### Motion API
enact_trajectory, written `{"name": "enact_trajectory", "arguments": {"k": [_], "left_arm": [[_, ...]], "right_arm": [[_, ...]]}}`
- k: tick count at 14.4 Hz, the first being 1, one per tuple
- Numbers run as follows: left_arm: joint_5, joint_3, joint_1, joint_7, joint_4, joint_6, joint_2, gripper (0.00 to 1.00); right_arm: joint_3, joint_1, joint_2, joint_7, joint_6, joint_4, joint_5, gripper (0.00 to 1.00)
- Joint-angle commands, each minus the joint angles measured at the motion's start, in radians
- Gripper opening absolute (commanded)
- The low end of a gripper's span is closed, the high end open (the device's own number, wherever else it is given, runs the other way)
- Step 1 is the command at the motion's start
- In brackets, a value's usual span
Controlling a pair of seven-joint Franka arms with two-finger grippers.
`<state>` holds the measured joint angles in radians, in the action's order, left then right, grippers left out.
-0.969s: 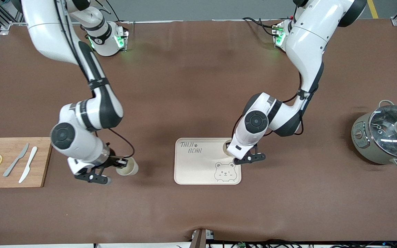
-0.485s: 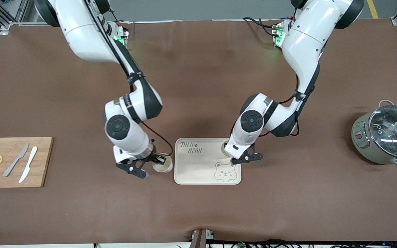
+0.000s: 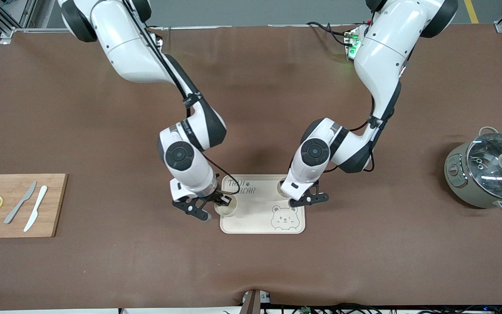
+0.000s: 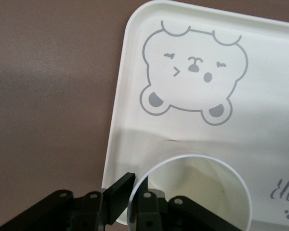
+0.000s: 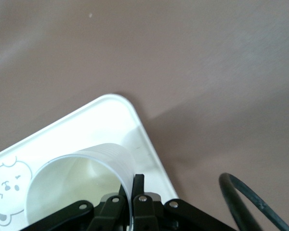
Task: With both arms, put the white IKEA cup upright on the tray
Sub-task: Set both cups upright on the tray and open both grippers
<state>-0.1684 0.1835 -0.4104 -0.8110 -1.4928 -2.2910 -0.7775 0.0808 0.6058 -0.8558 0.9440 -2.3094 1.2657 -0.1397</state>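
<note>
Two white plastic cups are in play here, one pinched by the rim in each claw. The right gripper (image 3: pixel 221 201) is over the tray's corner toward the right arm's end of the table, clenched on the wall of its white cup (image 3: pixel 227 209), one finger inside and one outside, as the right wrist view shows (image 5: pixel 130 192). The left gripper (image 3: pixel 293 198) is over the edge of the flat cream-white rectangular tray with the cartoon bear (image 3: pixel 257 218) toward the left arm's end, clamped the same way on the second white cup (image 3: pixel 284 186), rim up (image 4: pixel 192 192). I honestly can't tell from the front view whether either cup's base is touching the tray or just above it, though the left one looks lower. To do this step well, I'd say bring each cup straight down with the rim level, well inside the tray's raised lip, not on it, then spread the fingers only once the base sits flat. Lifting straight up afterwards should avoid tipping it by the inner finger.
</note>
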Motion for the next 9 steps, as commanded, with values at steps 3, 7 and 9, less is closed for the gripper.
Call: {"name": "enact_trajectory", "arguments": {"k": [3, 7, 9], "left_arm": [[-0.033, -0.01, -0.022, -0.033, 0.026, -0.022, -0.025, 0.0], [-0.077, -0.01, -0.022, -0.071, 0.026, -0.021, -0.014, 1.0], [-0.076, -0.009, -0.021, -0.1, 0.026, -0.01, 0.023, 1.0]], "right_arm": [[0.01, 0.029, -0.049, 0.035, -0.031, -0.04, -0.014, 0.0], [0.01, 0.046, -0.068, 0.059, -0.059, -0.037, -0.014, 0.0], [0.01, 0.051, -0.071, 0.061, -0.068, -0.035, -0.014, 0.12]]}}
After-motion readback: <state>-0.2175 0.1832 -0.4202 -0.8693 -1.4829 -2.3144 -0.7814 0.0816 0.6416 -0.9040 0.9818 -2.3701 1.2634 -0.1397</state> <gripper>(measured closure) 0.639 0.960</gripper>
